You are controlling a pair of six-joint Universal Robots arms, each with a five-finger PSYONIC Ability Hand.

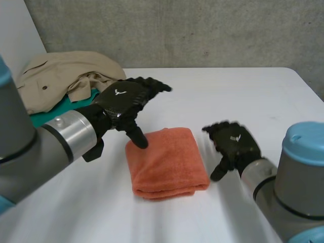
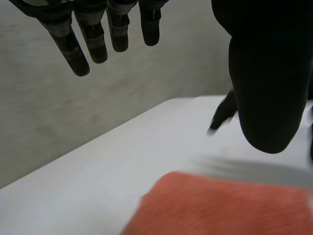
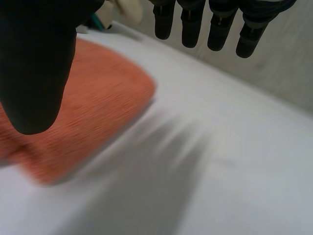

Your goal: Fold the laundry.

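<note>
Between left robot hand [image 1: 121, 101] and right robot hand [image 1: 235, 144], both splayed: orange towel [image 1: 164, 162], folded.

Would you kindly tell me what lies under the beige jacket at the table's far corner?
A teal cloth pokes out beneath the beige jacket; the rest of it is covered.

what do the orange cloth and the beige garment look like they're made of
The orange cloth looks like terry or microfibre: matte, with a fuzzy, finely ribbed nap and thick, rounded folded edges. The beige garment looks like a smooth woven fabric, perhaps cotton twill: matte, with soft creases and a small button. The exact fibre cannot be told.
</note>
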